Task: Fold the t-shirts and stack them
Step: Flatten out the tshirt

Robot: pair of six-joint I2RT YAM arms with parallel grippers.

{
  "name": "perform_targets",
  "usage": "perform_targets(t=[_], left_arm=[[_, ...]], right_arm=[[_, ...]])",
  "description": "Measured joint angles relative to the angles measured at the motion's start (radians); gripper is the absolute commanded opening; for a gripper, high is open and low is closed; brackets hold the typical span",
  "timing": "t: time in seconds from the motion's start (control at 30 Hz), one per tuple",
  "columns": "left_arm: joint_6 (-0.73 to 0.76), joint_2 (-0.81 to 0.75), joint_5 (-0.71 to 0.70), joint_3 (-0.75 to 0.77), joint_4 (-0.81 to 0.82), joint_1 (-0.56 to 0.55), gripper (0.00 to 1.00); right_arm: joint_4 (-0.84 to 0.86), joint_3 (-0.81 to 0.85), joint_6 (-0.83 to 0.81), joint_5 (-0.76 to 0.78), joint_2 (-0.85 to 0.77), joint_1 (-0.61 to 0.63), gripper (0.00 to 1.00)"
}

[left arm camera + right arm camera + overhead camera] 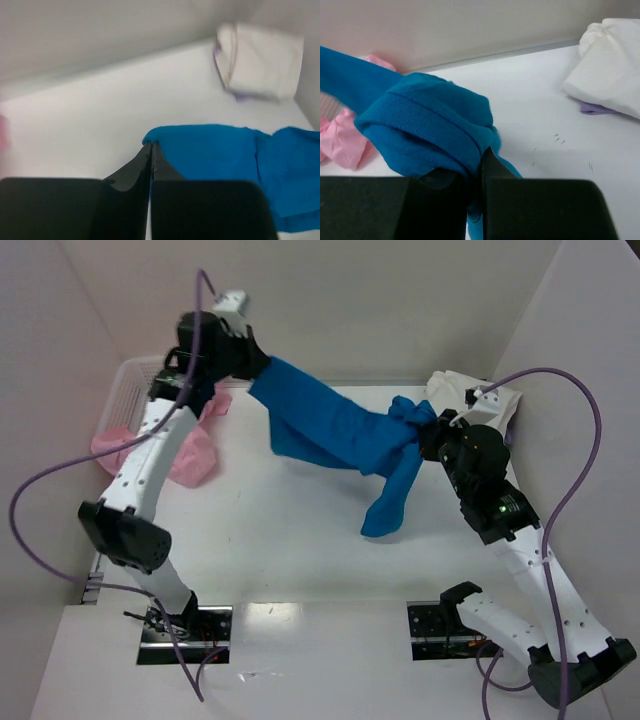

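The bright blue t-shirt (340,430) hangs stretched above the table between both arms, one end drooping toward the table (385,510). At the back left, my left gripper (258,370) is shut on its edge; the left wrist view shows the fingertips pinched together at the cloth's rim (151,145). My right gripper (432,430) is shut on a bunched, ribbed part of the blue t-shirt (430,125), cloth wedged between the fingers. Pale pink t-shirts (190,455) lie crumpled at the left. A folded cream-white t-shirt (455,390) lies at the back right.
A white lattice basket (130,380) stands in the back left corner, with pink cloth spilling from it. Walls close off the back and both sides. A small purple piece (592,107) peeks from under the cream-white t-shirt (612,70).
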Motion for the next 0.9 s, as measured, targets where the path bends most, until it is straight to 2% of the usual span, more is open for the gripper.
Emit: perform_targets(t=[0.1, 0.2, 0.3, 0.33, 0.5, 0.6, 0.9], left_arm=[[0.034, -0.116, -0.103, 0.179, -0.048, 0.051, 0.0], [0.052, -0.21, -0.16, 0.239, -0.072, 0.095, 0.0], [0.068, -0.291, -0.222, 0.252, -0.111, 0.141, 0.0], [0.071, -0.299, -0.232, 0.252, -0.123, 0.148, 0.0], [0.079, -0.315, -0.277, 0.236, -0.206, 0.159, 0.0], [0.076, -0.338, -0.278, 0.147, -0.243, 0.162, 0.0], [0.021, -0.491, -0.232, -0.278, -0.272, 0.165, 0.0]], right_arm=[[0.042, -0.001, 0.017, -0.01, 0.033, -0.045, 0.03], [0.097, -0.001, 0.022, -0.019, 0.073, -0.063, 0.03], [0.13, 0.0, 0.019, -0.021, 0.095, -0.063, 0.07], [0.138, 0.001, 0.018, -0.021, 0.099, -0.063, 0.12], [0.159, 0.003, 0.019, -0.02, 0.106, -0.064, 0.12], [0.163, -0.007, 0.023, -0.017, 0.106, -0.065, 0.12], [0.158, -0.116, 0.039, -0.023, 0.103, -0.069, 0.11]])
